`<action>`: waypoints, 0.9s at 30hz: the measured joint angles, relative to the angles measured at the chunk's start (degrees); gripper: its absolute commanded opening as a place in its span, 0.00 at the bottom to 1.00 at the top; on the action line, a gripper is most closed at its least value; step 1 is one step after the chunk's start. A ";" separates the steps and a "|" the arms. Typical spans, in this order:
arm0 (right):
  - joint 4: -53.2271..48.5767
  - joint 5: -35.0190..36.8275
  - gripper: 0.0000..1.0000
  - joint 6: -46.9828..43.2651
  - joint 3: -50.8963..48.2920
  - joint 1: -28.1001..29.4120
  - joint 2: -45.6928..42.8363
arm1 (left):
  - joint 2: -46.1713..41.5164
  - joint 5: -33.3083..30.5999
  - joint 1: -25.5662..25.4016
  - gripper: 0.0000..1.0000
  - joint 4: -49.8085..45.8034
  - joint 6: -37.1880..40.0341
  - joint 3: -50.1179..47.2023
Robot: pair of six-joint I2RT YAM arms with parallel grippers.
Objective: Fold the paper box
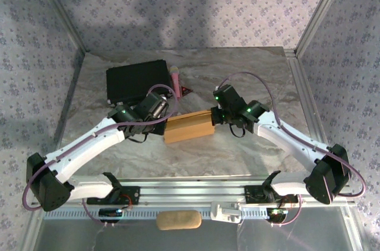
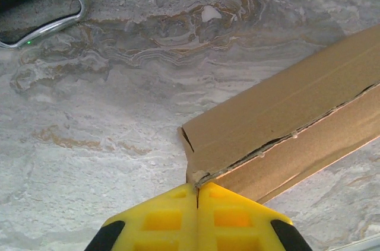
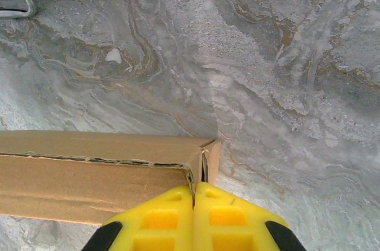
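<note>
The paper box (image 1: 189,127) is a tan cardboard piece, folded into a long shape, held above the marbled table between my two grippers. My left gripper (image 1: 161,121) is at its left end. In the left wrist view the yellow jaws (image 2: 197,187) are shut, pinching the corner edge of the box (image 2: 285,126). My right gripper (image 1: 217,117) is at the right end. Its yellow jaws (image 3: 193,188) are shut on the thin upright cardboard edge at the box's (image 3: 89,168) corner. A ragged seam runs along the top of the box.
A black case (image 1: 135,82) with a metal handle (image 2: 53,22) lies behind the left gripper, with a pink microphone (image 1: 176,82) beside it. A tan oblong pad (image 1: 178,220) lies in front of the arm rail. Patterned walls enclose the table on three sides.
</note>
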 measured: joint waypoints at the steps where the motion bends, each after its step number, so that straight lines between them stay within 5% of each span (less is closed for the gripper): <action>1: -0.02 0.13 0.00 0.00 0.00 0.02 0.00 | 0.02 0.11 0.00 0.01 0.09 -0.72 0.00; 27: -0.26 2.99 0.00 0.63 0.00 0.52 0.17 | 3.32 4.44 1.73 0.04 0.31 -13.53 2.49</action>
